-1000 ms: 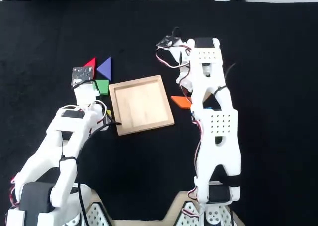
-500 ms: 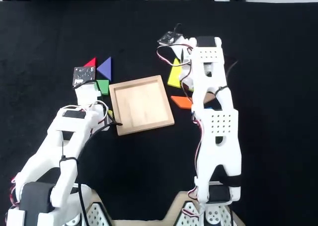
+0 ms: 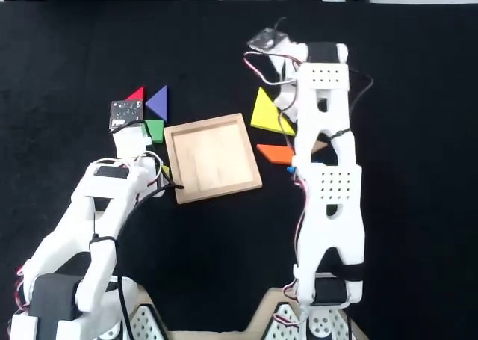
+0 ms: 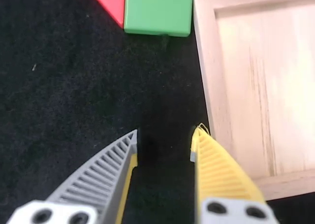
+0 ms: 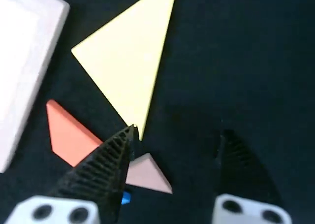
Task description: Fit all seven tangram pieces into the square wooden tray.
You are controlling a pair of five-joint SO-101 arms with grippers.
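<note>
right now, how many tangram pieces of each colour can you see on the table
red piece: 1
dark blue piece: 1
green piece: 1
yellow piece: 1
orange piece: 1
pink piece: 1
light blue piece, mostly hidden: 1
total: 7

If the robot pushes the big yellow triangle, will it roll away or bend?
Probably neither. The yellow triangle lies flat on the black table, so it should slide, not roll. It looks stiff and thin, so the open right gripper may find it hard to pinch from above.
</note>
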